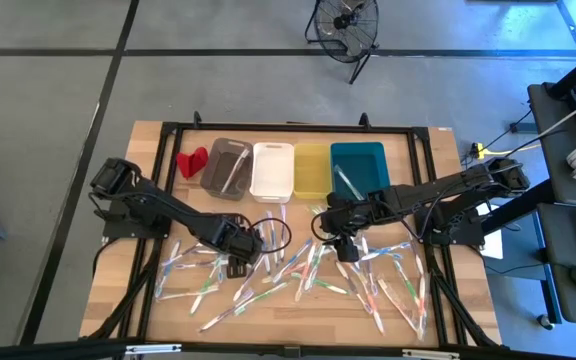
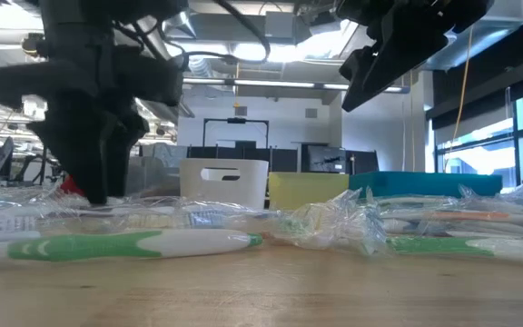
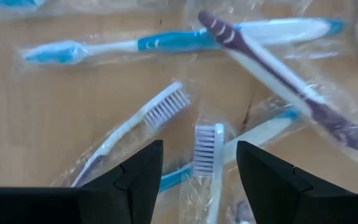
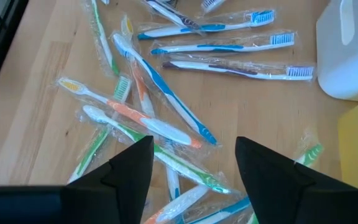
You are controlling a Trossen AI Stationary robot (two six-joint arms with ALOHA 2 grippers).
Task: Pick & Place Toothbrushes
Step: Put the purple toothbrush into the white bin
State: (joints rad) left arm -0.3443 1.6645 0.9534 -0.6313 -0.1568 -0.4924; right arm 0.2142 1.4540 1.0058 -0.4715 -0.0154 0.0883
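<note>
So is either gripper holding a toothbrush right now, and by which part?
Neither. The left gripper is open over the toothbrushes on the table, and the right gripper is open and empty.

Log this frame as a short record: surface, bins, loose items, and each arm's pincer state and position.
surface: wooden table
bins: grey bin, white bin, yellow bin, teal bin, in one row at the far edge
toothbrushes: wrapped, scattered across the near half of the table
grey bin contents: one pale stick, probably a toothbrush
left pincer: open, low over the toothbrushes, empty
right pincer: open, above the toothbrushes, empty
</note>
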